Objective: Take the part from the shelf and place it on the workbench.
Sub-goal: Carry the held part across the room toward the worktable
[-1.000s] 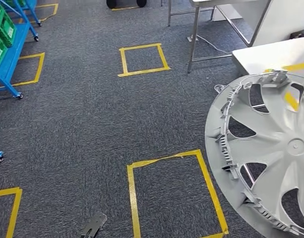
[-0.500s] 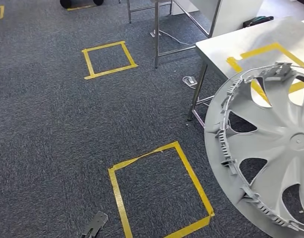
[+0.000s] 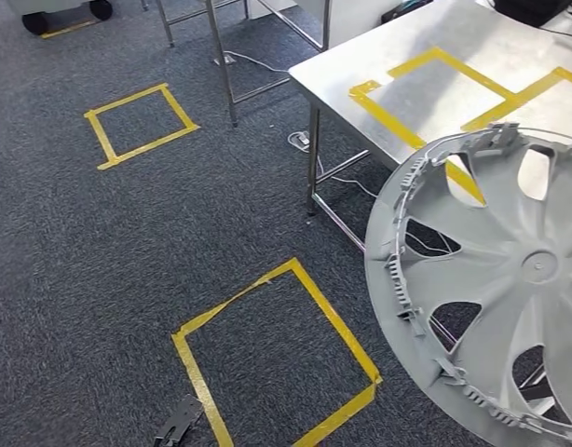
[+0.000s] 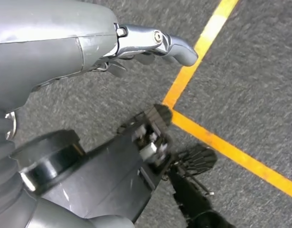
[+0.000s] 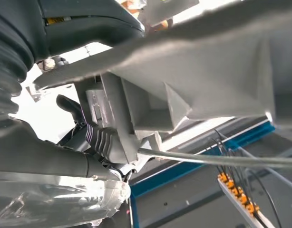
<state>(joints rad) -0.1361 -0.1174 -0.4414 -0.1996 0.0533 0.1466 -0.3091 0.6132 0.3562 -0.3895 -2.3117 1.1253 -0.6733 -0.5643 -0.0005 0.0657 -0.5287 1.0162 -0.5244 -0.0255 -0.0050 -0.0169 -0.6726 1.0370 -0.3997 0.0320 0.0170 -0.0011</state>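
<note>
We see the part (image 3: 508, 279), a pale grey wheel cover with curved spokes and a clip-lined rim, held tilted at the near edge of the steel workbench (image 3: 438, 84), partly above the floor. Our right hand (image 5: 101, 142) grasps its rim; our left hand (image 4: 151, 42) hangs released, fingers extended. We read no lettering. Yellow tape (image 3: 269, 345) outlines squares on dark grey carpet (image 3: 93, 261).

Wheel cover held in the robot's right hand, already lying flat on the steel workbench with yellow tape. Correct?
Not quite. The wheel cover isn't on the workbench yet: the head view shows it held up in front of the bench, partly over carpet. The right wrist view shows the right robot hand gripping it.
</note>
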